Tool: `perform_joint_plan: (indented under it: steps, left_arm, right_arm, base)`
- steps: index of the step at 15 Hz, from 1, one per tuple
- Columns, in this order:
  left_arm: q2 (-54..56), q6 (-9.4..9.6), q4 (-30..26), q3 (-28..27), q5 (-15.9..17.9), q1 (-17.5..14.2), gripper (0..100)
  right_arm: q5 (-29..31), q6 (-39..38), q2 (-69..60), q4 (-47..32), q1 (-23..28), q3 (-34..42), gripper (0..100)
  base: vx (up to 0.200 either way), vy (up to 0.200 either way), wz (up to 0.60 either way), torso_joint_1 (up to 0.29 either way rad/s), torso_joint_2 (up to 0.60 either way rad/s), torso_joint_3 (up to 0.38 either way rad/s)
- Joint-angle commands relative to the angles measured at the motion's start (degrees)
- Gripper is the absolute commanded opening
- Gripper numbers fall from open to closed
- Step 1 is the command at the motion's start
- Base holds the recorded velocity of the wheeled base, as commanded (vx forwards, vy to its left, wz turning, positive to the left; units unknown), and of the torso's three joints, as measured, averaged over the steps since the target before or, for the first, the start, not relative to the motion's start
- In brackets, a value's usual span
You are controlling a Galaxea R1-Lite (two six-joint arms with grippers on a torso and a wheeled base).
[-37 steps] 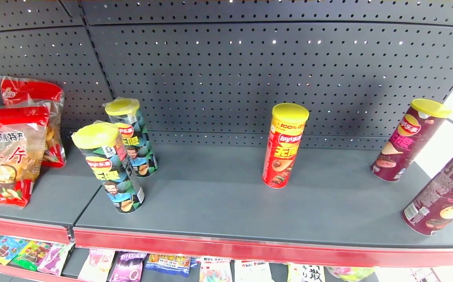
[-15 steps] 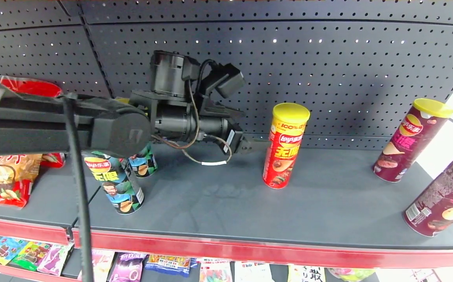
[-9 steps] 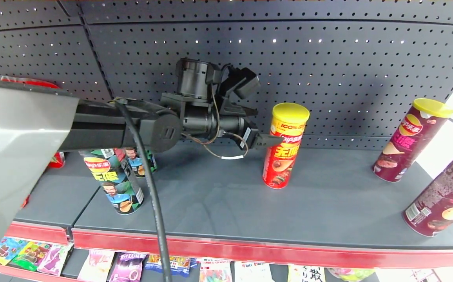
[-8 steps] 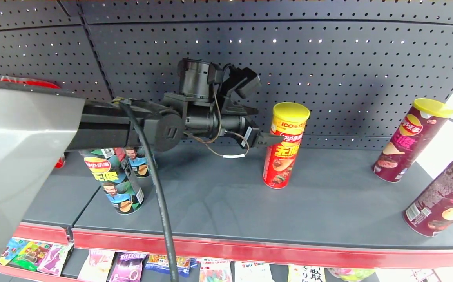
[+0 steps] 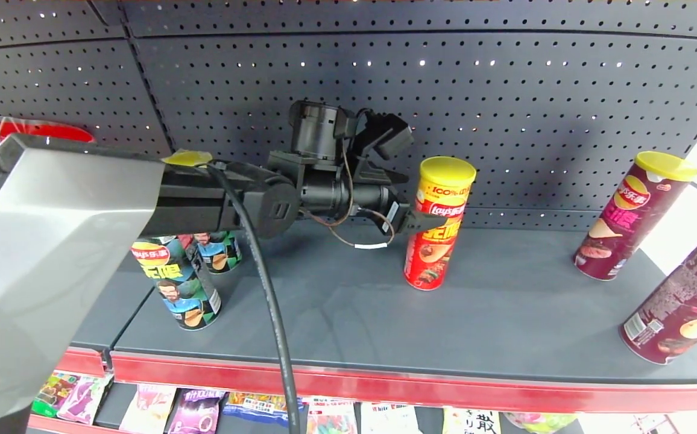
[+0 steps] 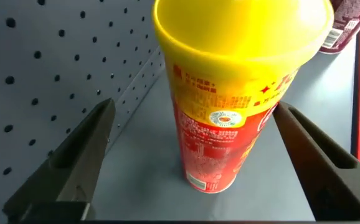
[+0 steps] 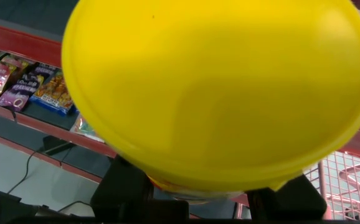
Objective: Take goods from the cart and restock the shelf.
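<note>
A red chip can with a yellow lid stands upright mid-shelf on the grey shelf. My left arm stretches across the shelf from the left, and my left gripper is open around the can's upper half. In the left wrist view the red can stands between the two black fingers, with a gap on each side. My right gripper is shut on another can whose yellow lid hides most of its body.
Two green-and-black cans stand at the shelf's left under my arm. Two maroon cans lean at the right end. A pegboard wall backs the shelf. Snack bags lie on the lower shelf. A pink wire cart is below my right gripper.
My left arm has come in from the left and extended rightward along the shelf. Its open fingers now stand on either side of the red can. The cans have stayed in place.
</note>
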State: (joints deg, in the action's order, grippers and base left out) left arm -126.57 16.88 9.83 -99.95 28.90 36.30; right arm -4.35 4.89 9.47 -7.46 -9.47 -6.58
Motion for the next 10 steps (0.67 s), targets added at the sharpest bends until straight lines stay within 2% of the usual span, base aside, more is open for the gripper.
perform_joint_plan:
  steps: [1, 2, 4, 10]
  left_arm:
    - [0.19, -0.71, 0.02, -0.51, 0.01, 0.7, 100]
    - [0.19, -1.59, 0.11, -0.51, -0.08, 1.23, 100]
    - [0.1, -1.94, 0.11, -0.6, -0.16, 1.4, 100]
    - [-2.54, -1.94, 0.46, -4.02, -0.16, 1.75, 100]
  right_arm:
    - [-0.04, 0.03, 0.2, -0.01, -0.02, 0.08, 0]
    - [-0.04, 0.03, 0.2, -0.01, -0.02, 0.08, 0]
    - [-0.04, 0.03, 0.28, -0.01, -0.02, 0.17, 0]
    - [-0.04, 0.03, 0.2, -0.01, -0.02, 0.87, 0]
  base:
    - [0.0, 0.0, 0.0, 0.0, 0.0, 0.0]
    - [0.0, 0.0, 0.0, 0.0, 0.0, 0.0]
    - [0.0, 0.0, 0.0, 0.0, 0.0, 0.0]
    - [0.0, 0.0, 0.0, 0.0, 0.0, 0.0]
